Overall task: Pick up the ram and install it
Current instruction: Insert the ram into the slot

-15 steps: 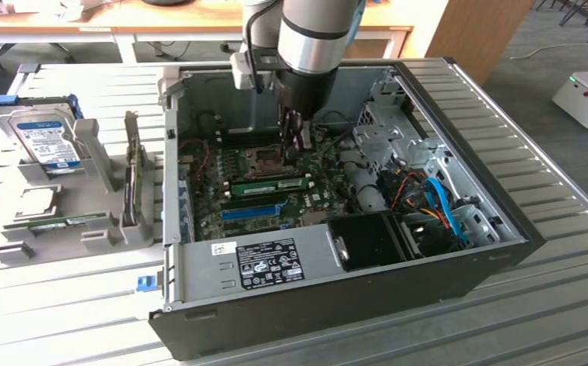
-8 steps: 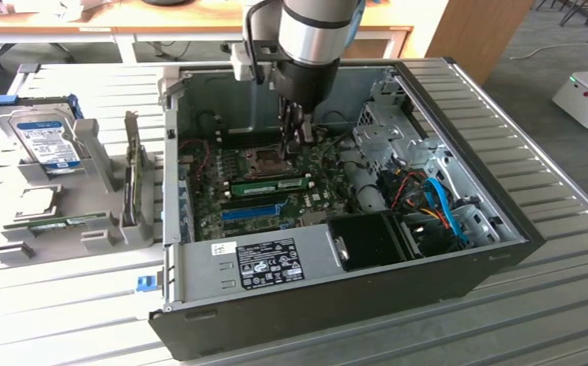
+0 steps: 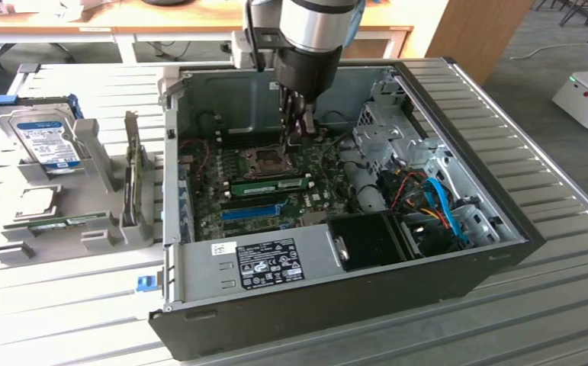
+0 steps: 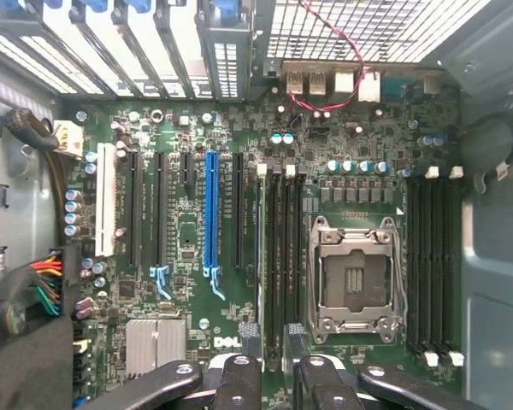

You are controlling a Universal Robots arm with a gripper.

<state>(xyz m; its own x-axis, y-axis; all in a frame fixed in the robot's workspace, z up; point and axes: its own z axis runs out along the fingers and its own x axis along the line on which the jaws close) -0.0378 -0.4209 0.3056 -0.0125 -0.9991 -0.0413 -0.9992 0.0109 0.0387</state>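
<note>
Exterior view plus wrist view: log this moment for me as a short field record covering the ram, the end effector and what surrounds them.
setting: open computer case on a slatted table
ram: green stick standing in a slot beside the CPU socket
end effector: open, nothing between its fingers, inside the case above the motherboard
blue slot: empty; the ram lies between it and the socket
outside the case: hard drive in a grey holder, exterior view's left

A pale slatted tabletop (image 3: 538, 252) fills the foreground. Behind it stands a wooden desk (image 3: 171, 23). Grey carpet floor (image 3: 538, 53) lies beyond.
</note>
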